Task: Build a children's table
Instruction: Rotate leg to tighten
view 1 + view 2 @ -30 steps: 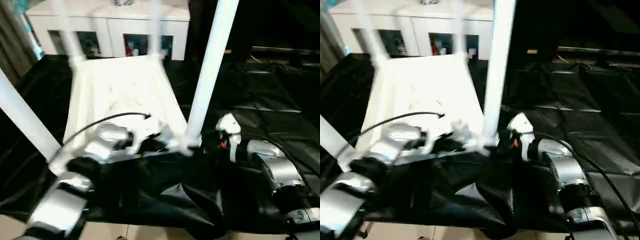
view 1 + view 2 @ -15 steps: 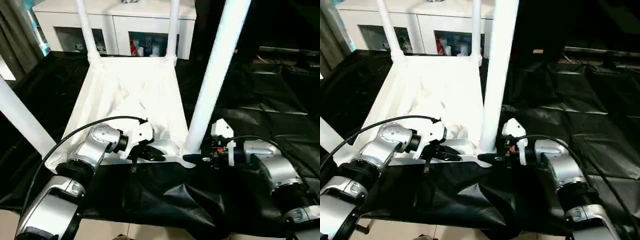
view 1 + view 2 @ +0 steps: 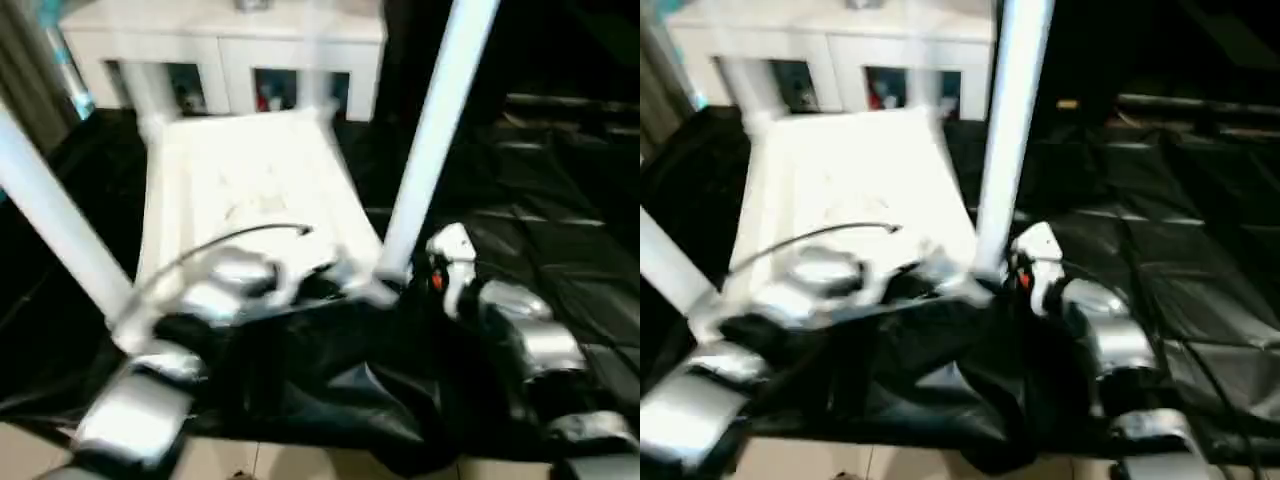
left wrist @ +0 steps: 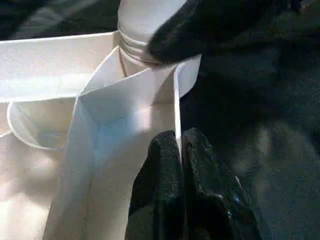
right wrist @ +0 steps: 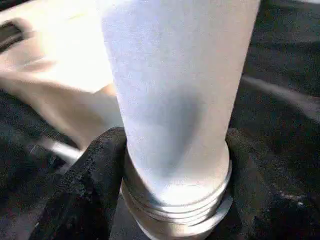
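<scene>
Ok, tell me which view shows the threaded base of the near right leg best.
The right wrist view: the leg's ringed base sits close up between the right gripper's two black fingers. The left wrist view catches the same rings partly behind a black finger, past the left gripper. In the head views the base is blurred.

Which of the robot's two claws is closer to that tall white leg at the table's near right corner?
Right. The right gripper has a finger on each side of the leg, at its base. The left gripper pinches a rib of the table beside that corner.
</scene>
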Tool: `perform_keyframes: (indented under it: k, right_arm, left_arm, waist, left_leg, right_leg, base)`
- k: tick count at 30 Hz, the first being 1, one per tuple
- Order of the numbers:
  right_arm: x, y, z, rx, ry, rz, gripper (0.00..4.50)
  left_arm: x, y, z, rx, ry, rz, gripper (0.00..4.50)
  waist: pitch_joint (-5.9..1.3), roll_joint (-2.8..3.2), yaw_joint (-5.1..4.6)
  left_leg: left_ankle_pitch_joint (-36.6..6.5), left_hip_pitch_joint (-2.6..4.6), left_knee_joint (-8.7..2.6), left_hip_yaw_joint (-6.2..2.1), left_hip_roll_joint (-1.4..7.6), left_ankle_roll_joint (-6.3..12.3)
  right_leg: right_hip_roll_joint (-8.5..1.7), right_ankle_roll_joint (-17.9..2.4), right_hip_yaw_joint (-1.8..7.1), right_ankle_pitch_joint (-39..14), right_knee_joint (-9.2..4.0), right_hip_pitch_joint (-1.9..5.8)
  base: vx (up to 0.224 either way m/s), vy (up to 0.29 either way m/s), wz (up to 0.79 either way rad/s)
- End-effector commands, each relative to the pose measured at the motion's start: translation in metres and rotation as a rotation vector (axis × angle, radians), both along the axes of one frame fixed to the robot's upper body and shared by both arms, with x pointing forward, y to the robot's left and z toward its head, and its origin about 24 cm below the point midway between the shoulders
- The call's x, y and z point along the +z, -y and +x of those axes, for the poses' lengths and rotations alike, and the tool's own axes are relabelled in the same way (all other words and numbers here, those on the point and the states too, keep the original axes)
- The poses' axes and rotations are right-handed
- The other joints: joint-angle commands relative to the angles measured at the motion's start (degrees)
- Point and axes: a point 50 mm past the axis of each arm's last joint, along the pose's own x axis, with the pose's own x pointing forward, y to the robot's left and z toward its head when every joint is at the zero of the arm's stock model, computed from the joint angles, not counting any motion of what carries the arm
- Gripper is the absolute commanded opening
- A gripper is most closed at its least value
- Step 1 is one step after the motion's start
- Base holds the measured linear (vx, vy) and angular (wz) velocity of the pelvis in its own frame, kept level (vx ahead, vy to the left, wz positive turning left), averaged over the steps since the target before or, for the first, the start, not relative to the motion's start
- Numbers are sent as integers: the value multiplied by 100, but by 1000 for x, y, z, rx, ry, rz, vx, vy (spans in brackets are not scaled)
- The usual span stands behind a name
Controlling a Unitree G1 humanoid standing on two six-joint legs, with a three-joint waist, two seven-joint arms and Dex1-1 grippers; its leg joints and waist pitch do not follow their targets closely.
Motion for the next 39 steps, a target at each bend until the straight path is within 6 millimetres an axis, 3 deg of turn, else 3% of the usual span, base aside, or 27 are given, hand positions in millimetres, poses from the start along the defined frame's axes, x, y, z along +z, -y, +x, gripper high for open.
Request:
perform_keyframes:
  k: [1,2,3,5,7,8,11,16,17,19,22,23,24,30,36,39]
  right_arm:
    - [-20,-11,-6,-29,-84,-61,268]
    - [-21,-24,-4,-76,-93,-40,268]
    - [-20,-34,-5,-56,-81,-35,268]
    - [-18,-47,-6,-2,-47,-31,268]
    - [-18,-48,-6,3,-44,-30,268]
    - [-13,-52,-7,60,-8,-5,324]
    - [-11,-52,-7,80,4,8,344]
    - [1,-36,-12,238,52,12,358]
    - [4,-31,-14,276,52,11,358]
    - [7,-24,-16,322,43,16,358]
    - [10,-16,-19,375,34,14,358]
    - [14,-7,-24,468,15,-8,358]
    - [14,-7,-24,468,15,-8,358]
    - [17,4,-31,586,-24,-43,358]
    - [16,5,-32,612,-34,-55,285]
    - [16,4,-32,618,-39,-39,282]
  left_arm:
    - [11,19,5,52,41,-90,0]
    - [11,31,4,52,42,-95,0]
    - [11,35,3,43,43,-94,0]
    - [11,40,2,23,43,-90,0]
    - [11,40,2,21,43,-90,0]
    - [12,40,0,-13,44,-88,0]
    - [12,40,0,-28,45,-88,0]
    - [12,25,-7,-163,25,-101,0]
    - [12,21,-10,-206,20,-107,0]
    - [12,15,-13,-252,16,-107,0]
    - [12,9,-17,-298,2,-110,0]
    - [13,-2,-22,-366,-37,-120,0]
    - [13,-2,-22,-366,-37,-120,0]
    - [14,-17,-26,-427,-74,-108,0]
    - [14,-23,-27,-426,-76,-108,0]
    - [15,-23,-27,-415,-74,-128,0]
  waist:
    - [-283,-89,-20]
    - [-296,-75,-19]
    - [-304,-17,-29]
    - [-319,-46,-35]
    - [-324,-28,-26]
    - [-323,-11,-23]
    - [-315,-15,-23]
    - [-340,-38,-1]
    - [-335,-83,8]
    - [-331,-59,29]
    - [-328,-48,99]
    - [-322,-63,104]
    - [-325,-70,136]
    - [-324,-56,154]
    - [-339,-69,202]
    - [-346,-75,208]
  left_leg:
    - [-1383,104,-453,-103,215,130]
    - [-1319,97,-456,-119,218,139]
    - [-1272,102,-455,-117,209,141]
    - [-1178,94,-447,-115,207,192]
    - [-1146,89,-434,-105,202,310]
    - [-1138,86,-433,-107,204,325]
    - [-1202,81,-443,-108,212,346]
    - [-943,65,-408,-105,224,543]
    - [-861,47,-400,-101,221,659]
    - [-805,40,-390,-90,239,756]
    - [-834,68,-392,-75,273,722]
    - [-845,72,-398,-71,272,708]
    - [-872,62,-395,-73,272,697]
    - [-873,72,-404,-72,275,612]
    - [-680,63,-379,-64,264,659]
    - [-658,67,-375,-64,264,664]
  right_leg:
    - [-237,-1188,217,-1328,-508,177]
    - [-240,-1190,214,-1194,-489,191]
    - [-224,-1209,210,-1026,-482,180]
    - [-217,-1258,200,-735,-462,204]
    - [-224,-1317,196,-564,-458,215]
    - [-230,-1327,196,-553,-453,215]
    - [-232,-1329,189,-676,-467,214]
    - [-235,-1413,188,-242,-414,242]
    - [-236,-1441,180,-111,-410,261]
    - [-236,-1497,170,-135,-394,248]
    - [-236,-1554,171,-236,-383,215]
    - [-230,-1552,172,-270,-388,208]
    - [-239,-1552,173,-299,-376,231]
    - [-240,-1540,183,-303,-371,204]
    - [-240,-1556,185,-77,-340,201]
    - [-236,-1555,182,-69,-332,203]
  base:
    - [0,0,0]
    - [0,0,0]
    - [0,0,0]
    - [0,0,0]
    - [0,0,0]
    - [0,0,0]
    - [0,0,0]
    - [0,0,0]
    - [0,0,0]
    - [0,0,0]
    - [0,0,0]
    - [0,0,0]
    - [0,0,0]
    - [0,0,0]
    - [0,0,0]
    - [0,0,0]
